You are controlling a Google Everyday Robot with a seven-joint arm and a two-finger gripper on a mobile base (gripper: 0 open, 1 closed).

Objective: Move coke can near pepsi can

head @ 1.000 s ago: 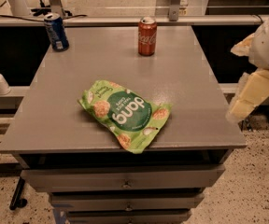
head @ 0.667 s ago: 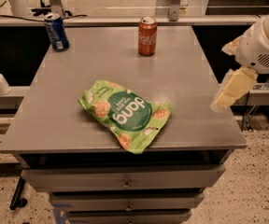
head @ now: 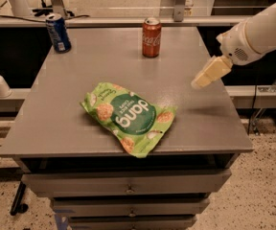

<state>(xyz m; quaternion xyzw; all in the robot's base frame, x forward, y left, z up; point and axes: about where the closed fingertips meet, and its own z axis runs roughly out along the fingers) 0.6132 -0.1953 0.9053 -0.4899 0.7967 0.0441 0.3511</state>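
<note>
At upper left on the table [head: 66,109], the pepsi can [head: 58,32] is standing upright; a green snack bag [head: 128,118] is lying mid-frame; the coke can [head: 151,37] is standing at upper centre; the pincer [head: 198,83] is hovering at right, wide open.

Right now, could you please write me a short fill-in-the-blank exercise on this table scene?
1. The coke can stands ____ near the table's far edge.
2. The pepsi can stands at the far ____ corner.
3. The bag lying in front of the cans is ____.
4. The pincer hovers over the table's ____ side, touching neither can.
Missing words: upright; left; green; right.
</note>
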